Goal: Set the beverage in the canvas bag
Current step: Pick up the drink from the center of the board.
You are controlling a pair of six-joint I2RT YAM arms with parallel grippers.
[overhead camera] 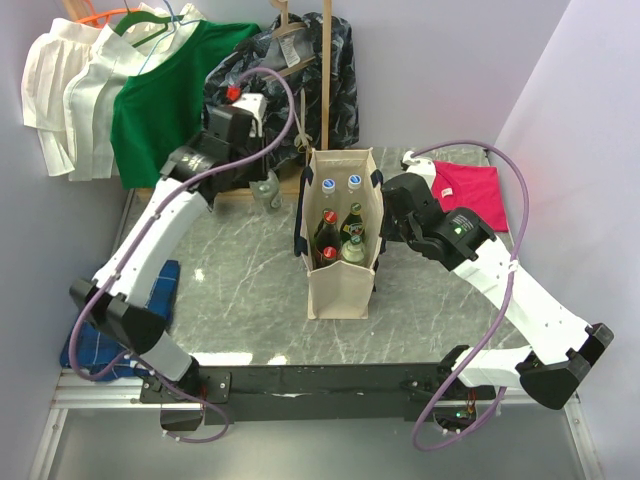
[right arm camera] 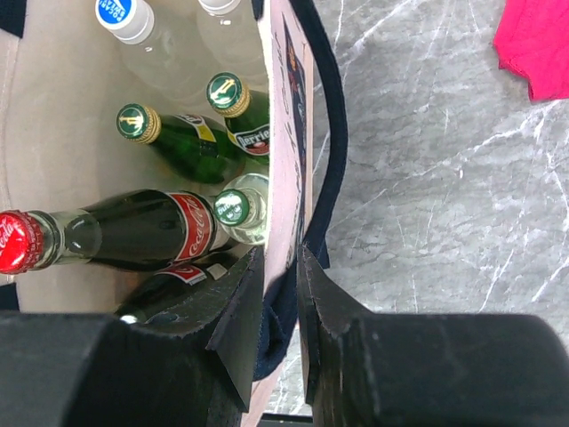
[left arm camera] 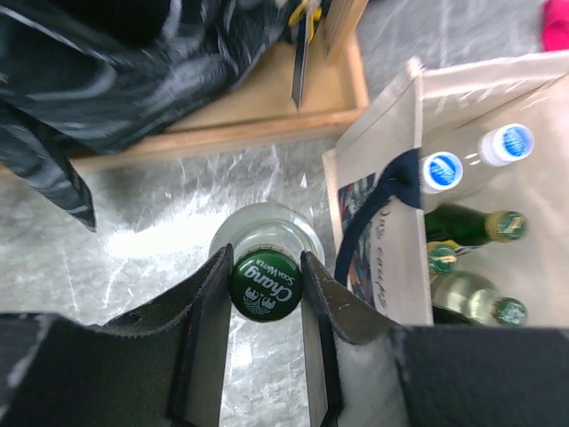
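Grey marble table (overhead camera: 230, 300), pale walls (overhead camera: 560, 80). The bottle (left arm camera: 265, 289) is held tilted above the table, cap up, the left gripper (left arm camera: 265, 265) clamped on its neck; the right gripper (right arm camera: 280, 258) is part open around the bag (overhead camera: 340, 290) wall.

So the counter (overhead camera: 230, 300) is grey marble with white veins. A tall cream canvas bag with navy handles (overhead camera: 340, 290) stands about mid-counter. Just left of it, toward the far edge, there's a clear glass bottle with a green cap (left arm camera: 267, 236), held tilted above the counter. A flat wooden base frame (left arm camera: 267, 107) runs along the far edge. A pink folded cloth (overhead camera: 470, 190) is in the far right corner, and a blue checked cloth (overhead camera: 160, 290) is draped over the left edge.
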